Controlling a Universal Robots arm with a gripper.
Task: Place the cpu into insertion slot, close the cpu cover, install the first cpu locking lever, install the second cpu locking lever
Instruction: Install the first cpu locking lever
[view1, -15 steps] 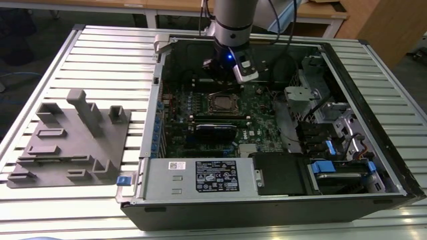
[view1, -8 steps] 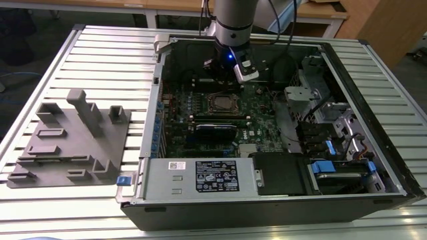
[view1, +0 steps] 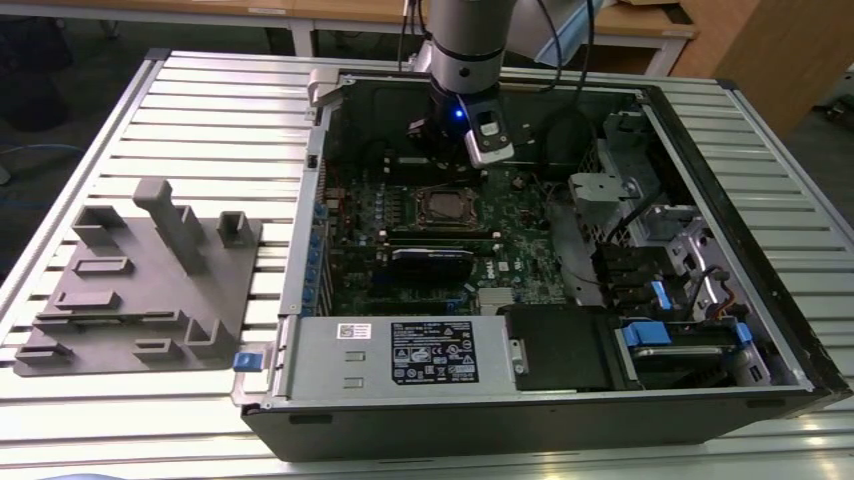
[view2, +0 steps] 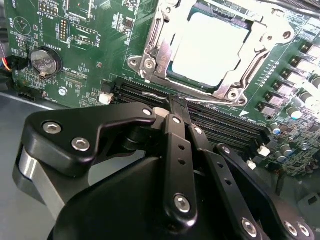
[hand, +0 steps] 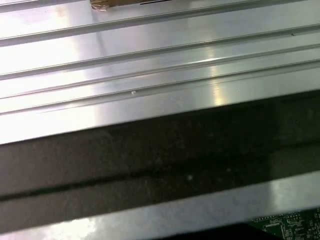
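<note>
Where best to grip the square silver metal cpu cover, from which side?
Likely the cpu cover by its near rim, coming from the side of the long black slots: it lies flat around the silvery-grey chip, leaving only that rim for the jaws.

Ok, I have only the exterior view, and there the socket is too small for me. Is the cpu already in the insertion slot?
Observer: Yes. In the second wrist view the cpu lies flat in the insertion slot.
Operator: And the cpu cover, is it down?
Observer: The cpu cover lies flat over the chip, and the silvery top shows through its window.
Operator: Where is the gripper relative to it?
Observer: The gripper is over the long black slots beside the socket, not over the cpu.
</note>
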